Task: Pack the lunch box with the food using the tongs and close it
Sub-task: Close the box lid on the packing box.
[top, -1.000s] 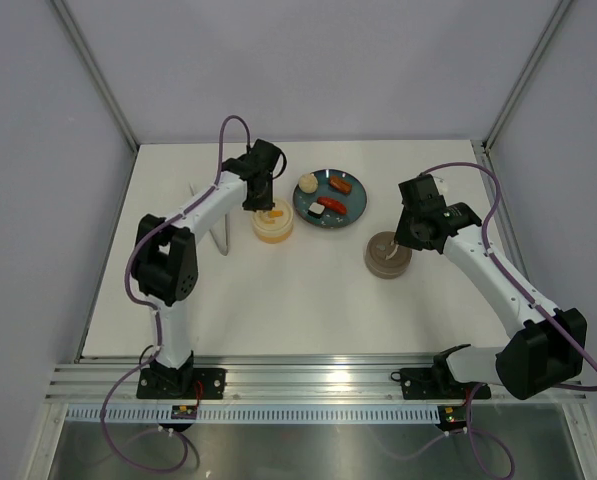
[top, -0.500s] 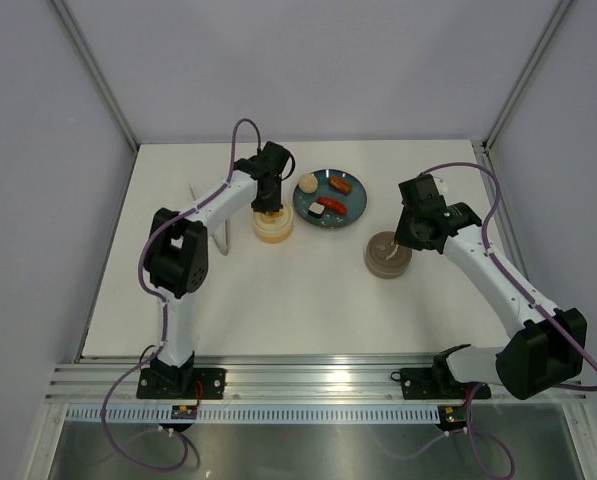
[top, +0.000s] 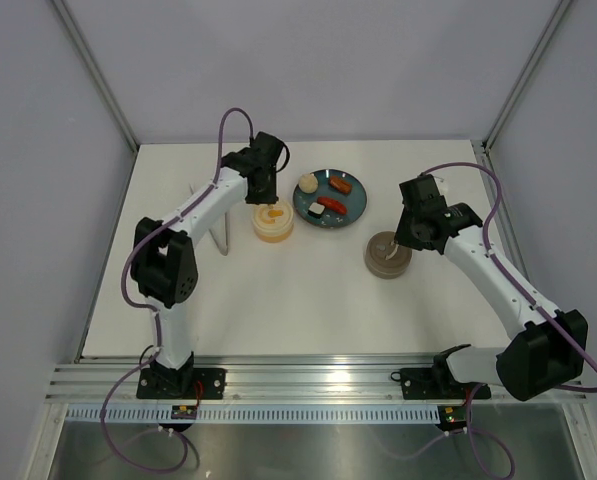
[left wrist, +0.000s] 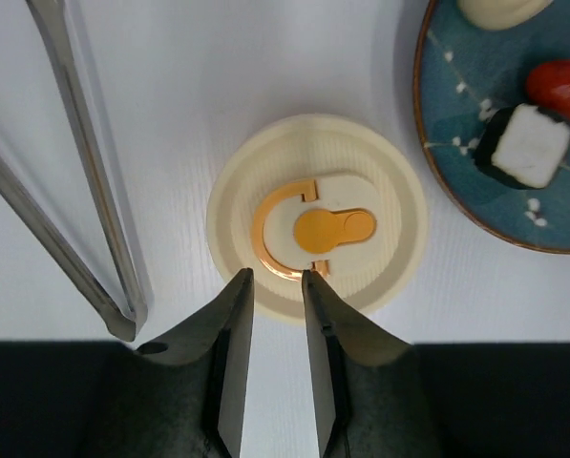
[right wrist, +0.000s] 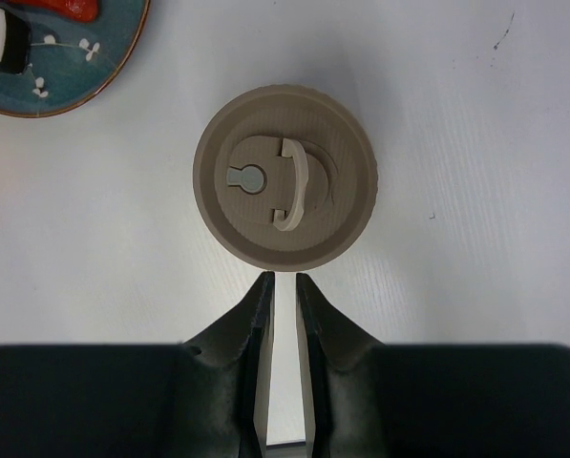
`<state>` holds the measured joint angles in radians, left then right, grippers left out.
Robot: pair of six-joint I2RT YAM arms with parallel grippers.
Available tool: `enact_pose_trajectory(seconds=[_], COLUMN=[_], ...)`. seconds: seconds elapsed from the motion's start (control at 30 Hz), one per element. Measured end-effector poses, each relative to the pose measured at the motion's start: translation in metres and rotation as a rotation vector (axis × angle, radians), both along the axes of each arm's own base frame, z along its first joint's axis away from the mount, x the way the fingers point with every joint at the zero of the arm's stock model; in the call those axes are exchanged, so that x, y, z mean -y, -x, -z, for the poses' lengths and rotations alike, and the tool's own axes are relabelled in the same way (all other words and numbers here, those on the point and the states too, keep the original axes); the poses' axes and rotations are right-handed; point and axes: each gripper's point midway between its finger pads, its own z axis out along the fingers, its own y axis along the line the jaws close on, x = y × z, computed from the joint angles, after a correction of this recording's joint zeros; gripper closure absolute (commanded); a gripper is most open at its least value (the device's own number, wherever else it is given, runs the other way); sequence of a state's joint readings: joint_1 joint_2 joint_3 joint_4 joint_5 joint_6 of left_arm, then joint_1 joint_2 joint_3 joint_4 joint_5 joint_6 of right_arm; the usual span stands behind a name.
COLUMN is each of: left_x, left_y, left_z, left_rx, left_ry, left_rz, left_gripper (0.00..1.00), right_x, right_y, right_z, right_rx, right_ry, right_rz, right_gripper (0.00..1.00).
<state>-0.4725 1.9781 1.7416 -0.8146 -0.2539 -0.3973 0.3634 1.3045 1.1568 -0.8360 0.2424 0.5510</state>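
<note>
The lunch box shows as two round lidded tubs: a cream one (top: 272, 222) with an orange handle (left wrist: 308, 229), and a taupe one (top: 387, 254) with its handle tilted up (right wrist: 289, 181). My left gripper (left wrist: 277, 279) hovers at the cream lid's near rim, open, with nothing between its fingers. At the taupe tub's near edge my right gripper (right wrist: 285, 280) has its jaws a narrow slit apart and empty. The food lies on the teal plate (top: 355, 215): a bun (top: 307, 183), two sausages (top: 340, 184) and a sushi bit (left wrist: 526, 143). The tongs (left wrist: 94, 191) lie on the table left of the cream tub.
White walls with metal posts close the table (top: 278, 300) on three sides. An aluminium rail (top: 308, 378) carries both arm bases at the near edge. The teal plate's rim (right wrist: 65, 76) shows at the upper left of the right wrist view.
My left gripper rose a little, staying over the cream lid. The right arm has not moved.
</note>
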Motion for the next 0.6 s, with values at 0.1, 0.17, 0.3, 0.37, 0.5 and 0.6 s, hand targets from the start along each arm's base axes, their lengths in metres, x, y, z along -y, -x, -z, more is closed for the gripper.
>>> enact_pose_trajectory(seconds=[0.1, 0.17, 0.3, 0.37, 0.5, 0.6], left_x=[0.004, 0.008, 0.016, 0.021, 0.030, 0.034], left_y=[-0.009, -0.017, -0.023, -0.021, -0.008, -0.004], left_z=[-0.032, -0.045, -0.042, -0.023, 0.029, 0.039], left_rx=[0.069, 0.103, 0.102, 0.059, -0.063, -0.083], left_ry=[0.029, 0.047, 0.057, 0.045, -0.001, -0.015], left_rz=[0.003, 0.005, 0.018, 0.030, 0.060, 0.071], left_gripper=[0.62, 0.59, 0.58, 0.58, 0.60, 0.61], right_x=[0.000, 0.000, 0.000, 0.000, 0.000, 0.000], right_y=[0.000, 0.000, 0.000, 0.000, 0.001, 0.001], right_z=[-0.001, -0.001, -0.001, -0.001, -0.003, -0.003], right_rx=[0.002, 0.002, 0.002, 0.003, 0.009, 0.010], right_ry=[-0.001, -0.003, -0.003, -0.003, -0.005, -0.006], right_rz=[0.001, 0.002, 0.002, 0.002, 0.002, 0.002], right_gripper=[0.78, 0.78, 0.78, 0.78, 0.78, 0.78])
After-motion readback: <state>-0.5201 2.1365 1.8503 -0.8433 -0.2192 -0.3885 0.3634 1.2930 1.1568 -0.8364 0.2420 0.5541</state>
